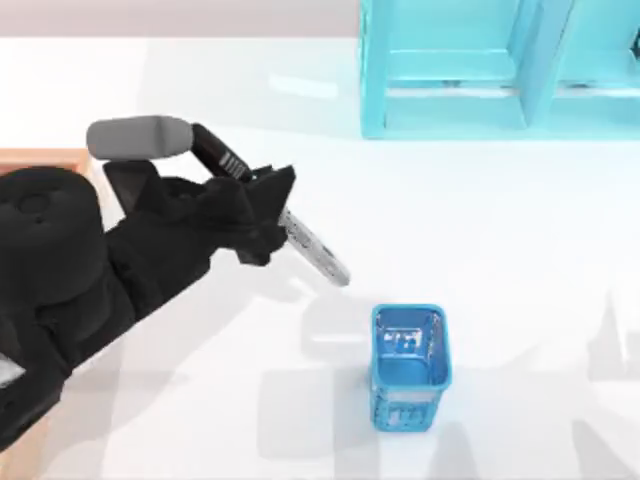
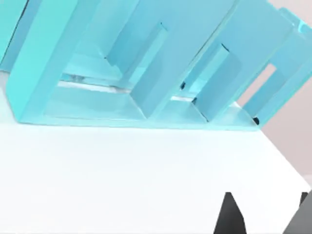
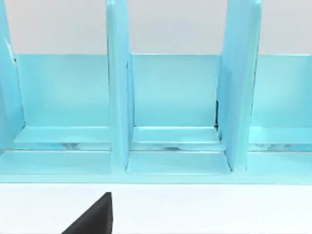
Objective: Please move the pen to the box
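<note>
top view: left jaws (image 1: 275, 215) pinching tilted silver-grey pen (image 1: 318, 252) with black script.

Top view looks down on the table (image 1: 480, 220); both wrist views closely face the cyan shelf unit (image 2: 161, 73).

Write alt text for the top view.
The left gripper holds the pen tilted above the white table, up and left of a blue basket. A cyan shelf stands at the far edge, and the box peeks out at left.

Silver-grey pen (image 1: 318, 254) with black script, blue mesh basket (image 1: 409, 366), cyan shelf unit (image 1: 500, 68)
</note>
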You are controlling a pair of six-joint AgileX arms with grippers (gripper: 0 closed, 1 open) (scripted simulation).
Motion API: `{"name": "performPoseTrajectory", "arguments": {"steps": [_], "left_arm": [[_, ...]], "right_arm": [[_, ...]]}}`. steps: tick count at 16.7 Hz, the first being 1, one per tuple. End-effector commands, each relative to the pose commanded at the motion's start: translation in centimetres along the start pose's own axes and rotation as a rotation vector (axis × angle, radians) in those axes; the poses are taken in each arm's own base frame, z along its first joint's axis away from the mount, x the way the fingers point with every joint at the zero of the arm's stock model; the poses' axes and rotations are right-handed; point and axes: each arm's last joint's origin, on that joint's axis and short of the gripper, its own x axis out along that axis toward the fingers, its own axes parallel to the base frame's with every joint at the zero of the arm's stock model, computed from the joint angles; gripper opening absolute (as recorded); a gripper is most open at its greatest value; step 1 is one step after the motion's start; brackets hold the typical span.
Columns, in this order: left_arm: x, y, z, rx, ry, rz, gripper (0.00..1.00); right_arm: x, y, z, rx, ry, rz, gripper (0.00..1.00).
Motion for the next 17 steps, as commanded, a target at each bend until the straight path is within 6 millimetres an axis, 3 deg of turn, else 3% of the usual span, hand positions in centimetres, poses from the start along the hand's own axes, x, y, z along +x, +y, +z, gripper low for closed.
{"name": "performPoseTrajectory", "arguments": {"steps": [3,6,13,17], "left_arm": [[-3.0,0.5,1.8,-0.005,0.004,-0.002,0.0],[-4.5,0.7,2.4,-0.009,0.004,-0.003,0.0],[-4.5,0.7,2.8,0.0,0.005,-0.006,0.0],[-4.0,1.2,5.4,0.101,0.038,0.01,0.0]], "right_arm": [[0.0,0.0,0.0,0.0,0.0,0.0,1.0],[0.0,0.0,0.0,0.0,0.0,0.0,1.0],[0.0,0.0,0.0,0.0,0.0,0.0,1.0],[0.0,0.0,0.0,0.0,0.0,0.0,1.0]]}}
